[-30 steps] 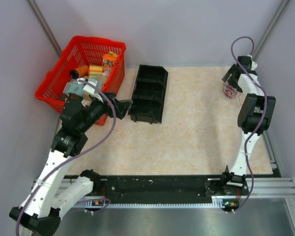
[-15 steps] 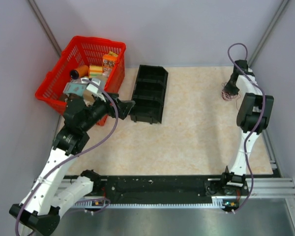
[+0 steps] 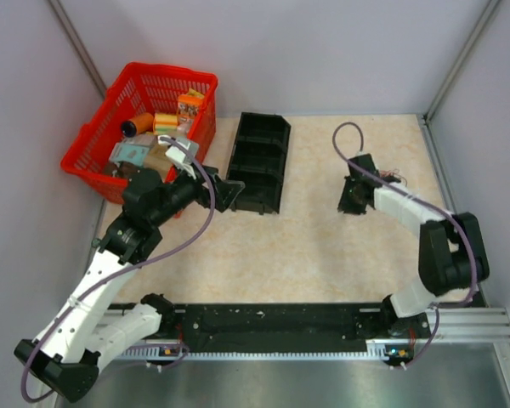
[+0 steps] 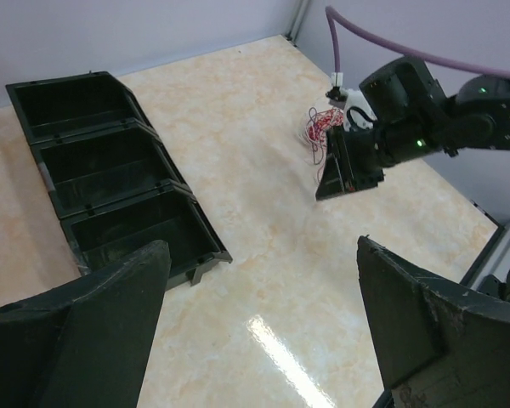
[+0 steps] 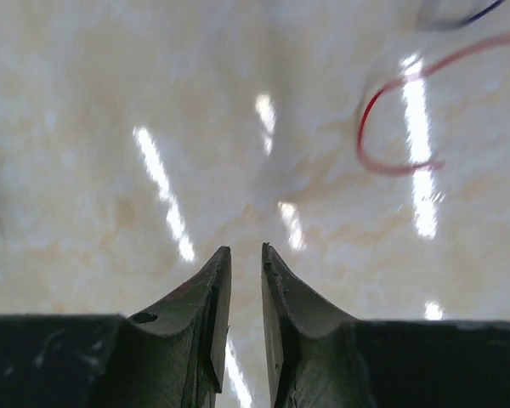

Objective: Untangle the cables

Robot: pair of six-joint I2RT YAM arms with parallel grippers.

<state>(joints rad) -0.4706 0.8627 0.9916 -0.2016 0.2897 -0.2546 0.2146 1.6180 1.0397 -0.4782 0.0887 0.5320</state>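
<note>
Thin red, white and dark cables (image 4: 319,127): likely light, limp; pinch one outer loop. Right gripper (image 5: 245,251) near-closed, empty; left gripper (image 4: 259,255) wide open.

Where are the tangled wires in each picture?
Top external: the cables lie right of centre, beside the right hand.
Left wrist: upper middle, just behind the right hand.
Right wrist: top right corner, a red loop.
Shared landmark: the right hand, near the cables in every view.

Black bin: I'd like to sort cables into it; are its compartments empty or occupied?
Empty. The left wrist view shows only bare dark floors in all three compartments of the black bin; the cables lie outside it.
</note>
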